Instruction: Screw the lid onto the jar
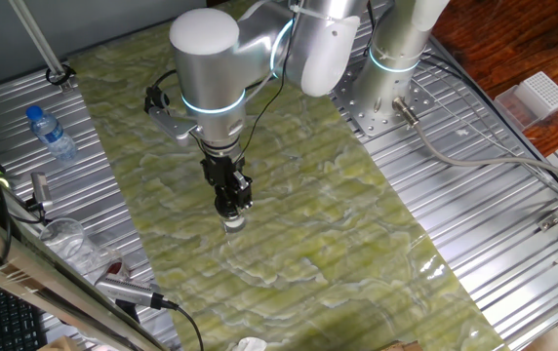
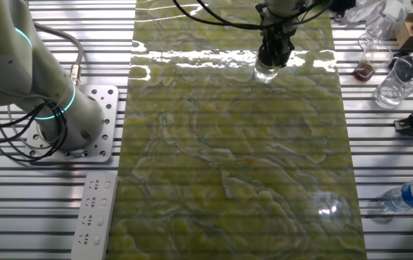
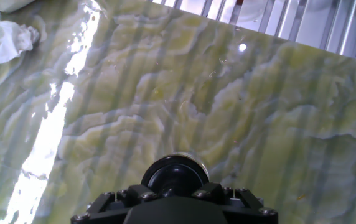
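Note:
The small clear jar (image 1: pixel 233 223) is held upright above the green marbled mat (image 1: pixel 338 244). In the other fixed view the jar (image 2: pixel 266 71) is in the upper part of the picture. My gripper (image 1: pixel 231 203) comes straight down onto its top. In the hand view the round black lid (image 3: pixel 175 172) sits between my fingertips, and the gripper (image 3: pixel 175 190) is shut on its rim. The lid rests on the jar's mouth. The glass below the lid is hidden in the hand view.
A water bottle with a blue cap (image 1: pixel 50 133) stands on the metal slats left of the mat. Glass cups (image 2: pixel 398 79) and a power strip (image 2: pixel 94 217) stand off the mat. Crumpled white tissue (image 3: pixel 4 31) lies at the mat's edge. The arm's base (image 2: pixel 76 123) is bolted beside the mat.

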Controlling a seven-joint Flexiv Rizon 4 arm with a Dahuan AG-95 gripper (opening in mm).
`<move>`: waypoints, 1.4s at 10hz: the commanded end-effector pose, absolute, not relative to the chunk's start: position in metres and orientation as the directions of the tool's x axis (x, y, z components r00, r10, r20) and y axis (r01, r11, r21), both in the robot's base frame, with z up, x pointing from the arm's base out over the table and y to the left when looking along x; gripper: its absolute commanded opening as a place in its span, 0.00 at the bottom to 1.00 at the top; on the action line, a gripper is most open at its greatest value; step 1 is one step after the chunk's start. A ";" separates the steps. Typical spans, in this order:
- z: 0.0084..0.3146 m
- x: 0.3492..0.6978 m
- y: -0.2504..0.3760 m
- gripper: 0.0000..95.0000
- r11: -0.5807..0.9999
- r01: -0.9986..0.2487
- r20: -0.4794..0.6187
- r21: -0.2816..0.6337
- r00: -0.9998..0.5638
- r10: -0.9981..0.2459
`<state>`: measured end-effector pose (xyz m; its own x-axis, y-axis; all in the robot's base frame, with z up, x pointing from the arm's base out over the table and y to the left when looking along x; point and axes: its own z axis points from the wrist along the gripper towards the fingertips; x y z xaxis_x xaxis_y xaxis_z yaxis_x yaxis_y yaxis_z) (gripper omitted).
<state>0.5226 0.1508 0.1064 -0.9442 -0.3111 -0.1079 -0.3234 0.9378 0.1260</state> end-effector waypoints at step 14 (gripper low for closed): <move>0.115 0.524 0.153 0.60 0.962 -0.272 -0.059 0.020 -0.961 -0.270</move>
